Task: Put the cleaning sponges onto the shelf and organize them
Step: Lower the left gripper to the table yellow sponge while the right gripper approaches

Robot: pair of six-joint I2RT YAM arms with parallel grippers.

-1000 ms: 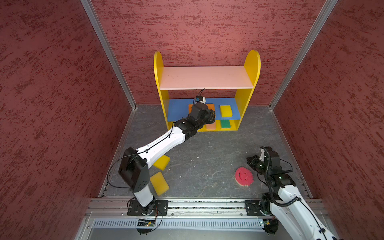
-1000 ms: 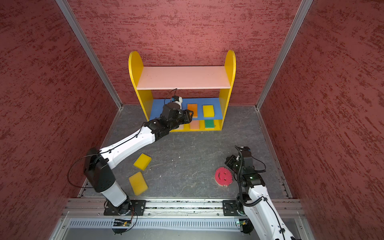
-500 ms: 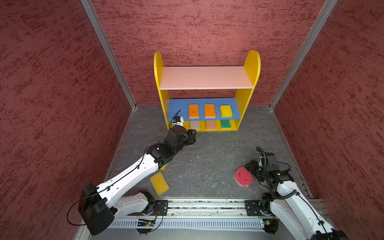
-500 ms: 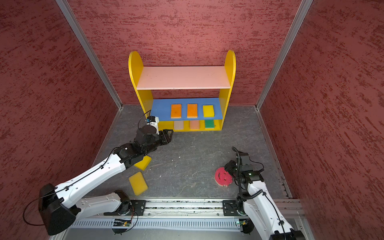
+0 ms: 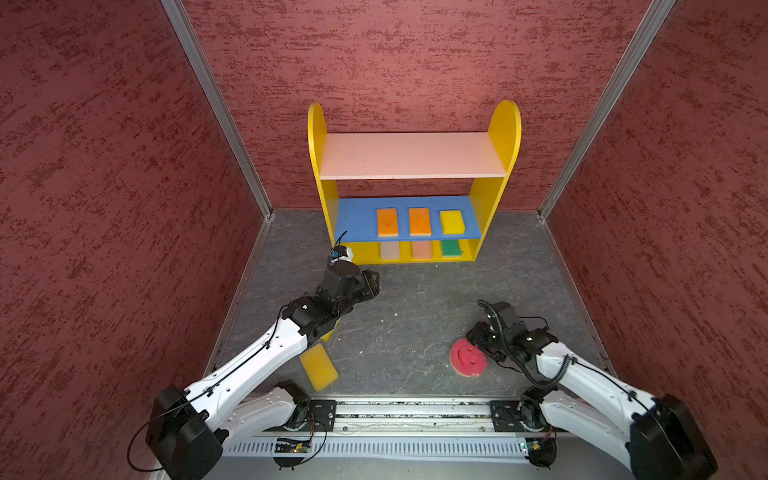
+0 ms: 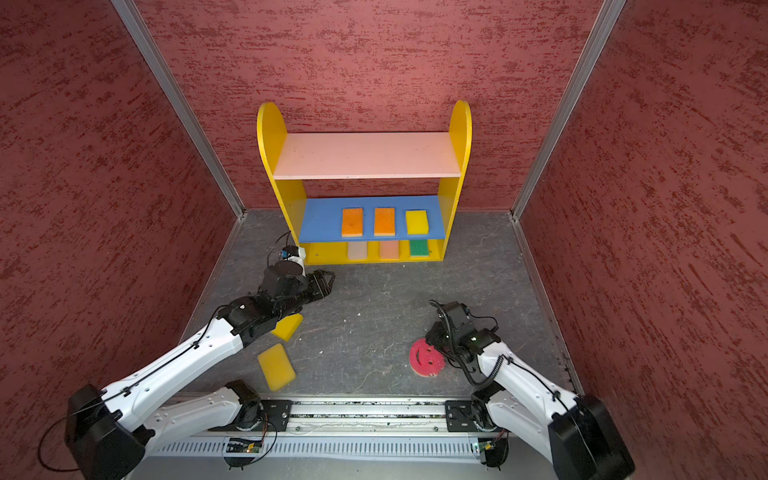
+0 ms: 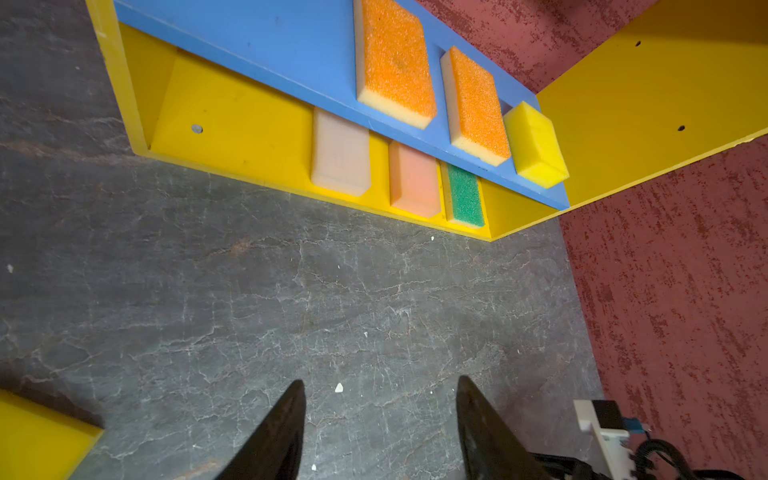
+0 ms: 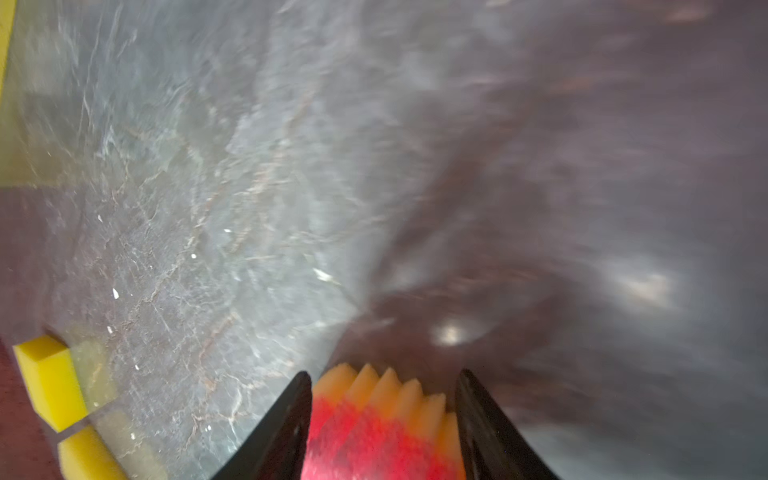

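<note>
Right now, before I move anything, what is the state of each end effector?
Left end effector: open, empty.
Right end effector: jaws on both sides of the round pink sponge; whether it grips cannot be told.

Robot manipulation cell in a laboratory. Three red textured wall panels (image 5: 415,54) are joined by bare aluminium corner profiles (image 5: 216,108) and enclose a grey stone-patterned table (image 5: 415,307) on three sides. An aluminium rail (image 5: 411,413) bolted along the open front edge carries the bases of a left arm (image 5: 257,361) and a right arm (image 5: 582,378), both white and black with exposed cabling. A slotted cable duct (image 5: 395,448) runs below the rail. The only furnishing is a small, brightly coloured shelf (image 5: 411,156) standing against the back panel.
</note>
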